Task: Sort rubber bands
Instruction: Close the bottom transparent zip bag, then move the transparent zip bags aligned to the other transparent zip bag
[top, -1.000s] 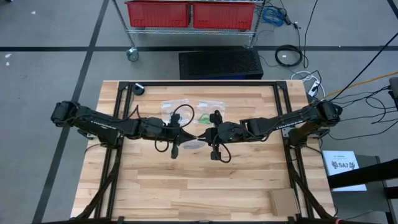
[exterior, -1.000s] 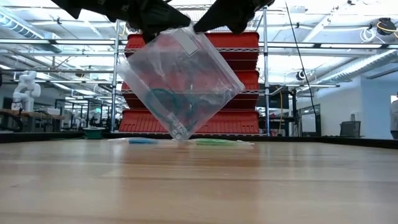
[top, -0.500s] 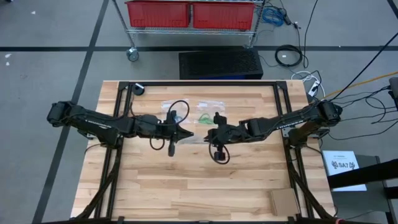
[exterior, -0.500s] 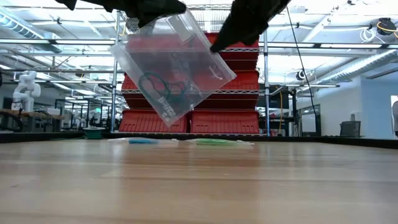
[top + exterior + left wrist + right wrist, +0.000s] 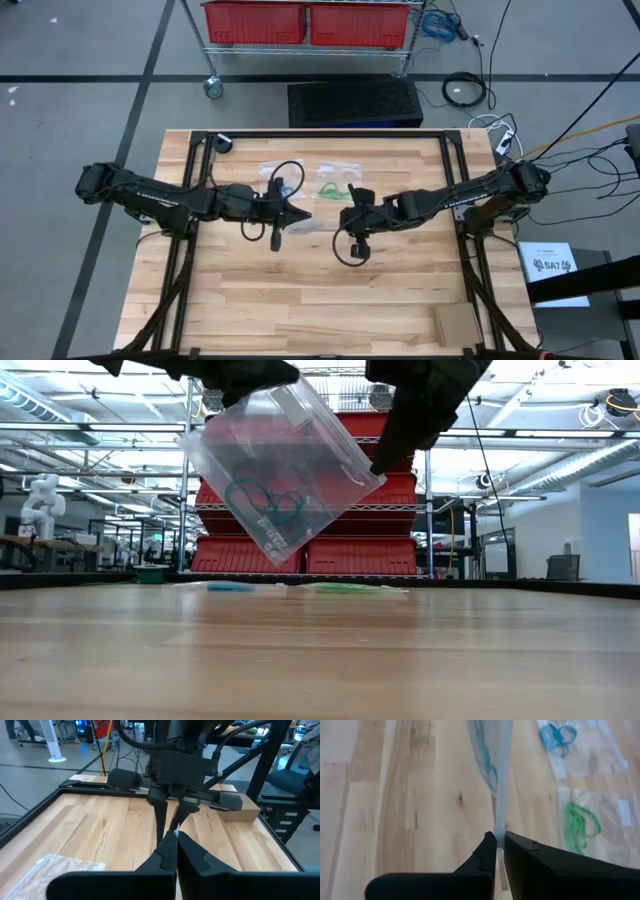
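Your left hand [image 5: 303,214] is pinched shut on the top edge of a clear plastic bag [image 5: 280,470], holding it tilted in the air above the middle of the tabletop [image 5: 300,300]. Your right hand [image 5: 345,217] is also closed, its two dark fingers nipping the thin bag edge from the other side; in the low view it sits at the bag's upper right corner. The bag is glossy, soft and square, with dark grey-blue rubber bands [image 5: 262,501] bunched in its lower part as thin round loops. Farther back on the pale wooden planks lie two more flat clear bags, one with bright blue bands [image 5: 557,736], one with green bands [image 5: 580,826].
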{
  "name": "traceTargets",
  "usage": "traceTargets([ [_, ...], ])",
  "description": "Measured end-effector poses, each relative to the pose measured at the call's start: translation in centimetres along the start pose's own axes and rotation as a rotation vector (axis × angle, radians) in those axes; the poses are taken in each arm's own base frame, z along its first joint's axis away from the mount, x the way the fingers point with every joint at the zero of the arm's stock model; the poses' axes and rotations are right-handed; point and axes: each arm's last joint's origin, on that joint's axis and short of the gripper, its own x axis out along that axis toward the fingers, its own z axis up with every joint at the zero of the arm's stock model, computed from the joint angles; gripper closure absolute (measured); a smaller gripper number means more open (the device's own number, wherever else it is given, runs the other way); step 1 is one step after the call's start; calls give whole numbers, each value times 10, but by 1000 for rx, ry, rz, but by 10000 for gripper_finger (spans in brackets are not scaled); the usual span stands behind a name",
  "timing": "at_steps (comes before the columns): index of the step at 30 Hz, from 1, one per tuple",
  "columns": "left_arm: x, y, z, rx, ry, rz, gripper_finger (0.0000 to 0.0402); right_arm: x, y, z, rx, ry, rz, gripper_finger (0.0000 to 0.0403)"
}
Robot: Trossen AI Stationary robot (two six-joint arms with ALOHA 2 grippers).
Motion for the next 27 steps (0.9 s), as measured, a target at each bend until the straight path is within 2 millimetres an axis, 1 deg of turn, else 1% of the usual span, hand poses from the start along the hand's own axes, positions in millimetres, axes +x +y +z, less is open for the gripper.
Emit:
traceTargets([
  [6, 0, -3, -1, -25, 7, -10, 401, -2, 6, -4, 1, 33, 11, 399],
  [9, 0, -7, -1, -42, 9, -26, 401, -4, 11, -5, 24, 45, 57, 397],
  [13, 3, -11, -4, -73, 12, -40, 401, -11, 17, -10, 45, 73, 78, 377],
  [16, 7, -14, -1, -100, -29, -51, 402, -20, 20, -22, 48, 167, 107, 352],
  [18, 12, -15, -3, -110, -34, -60, 401, -31, 22, -19, 77, 165, 112, 335],
  [21, 18, -16, -9, -128, -22, -59, 401, -47, 22, -22, 109, 221, 87, 314],
  [24, 25, -16, -12, -177, -33, -66, 401, -56, 25, -26, 120, 282, 88, 304],
  [27, 34, -20, -19, -236, -24, -125, 402, -66, 28, -26, 134, 315, 145, 306],
])
